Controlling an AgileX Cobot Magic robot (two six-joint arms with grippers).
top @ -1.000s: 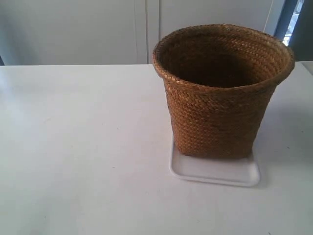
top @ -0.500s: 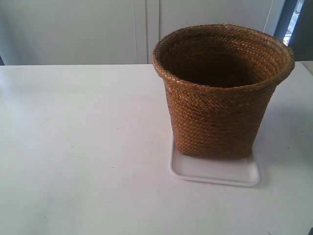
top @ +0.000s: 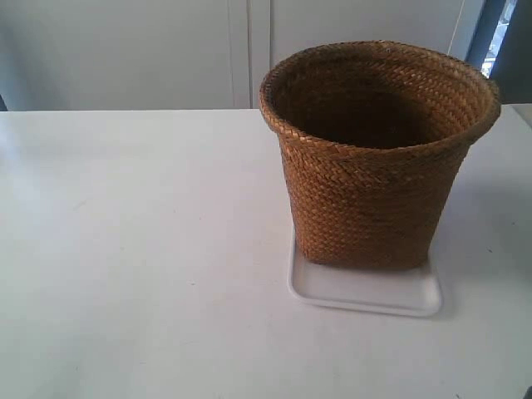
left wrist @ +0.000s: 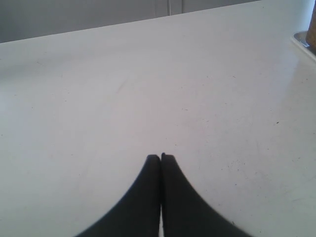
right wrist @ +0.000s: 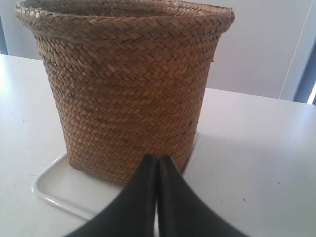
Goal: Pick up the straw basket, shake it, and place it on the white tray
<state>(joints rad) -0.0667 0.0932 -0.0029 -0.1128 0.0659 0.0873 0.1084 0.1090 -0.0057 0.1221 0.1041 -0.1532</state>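
Observation:
The straw basket [top: 374, 166] stands upright on the white tray [top: 366, 295], right of centre on the table; neither arm shows in the exterior view. In the right wrist view the straw basket [right wrist: 128, 89] rises on the white tray [right wrist: 59, 187] just beyond my right gripper [right wrist: 158, 159], which is shut and empty, apart from the basket. My left gripper [left wrist: 160, 158] is shut over bare tabletop, holding nothing. At that view's far edge only a sliver of the straw basket [left wrist: 312, 29] and a corner of the white tray [left wrist: 302, 40] show.
The white table [top: 141, 249] stretches wide to the basket's left. Its far edge meets pale cabinet doors [top: 166, 50]. A window strip [top: 499, 33] shows at the upper right.

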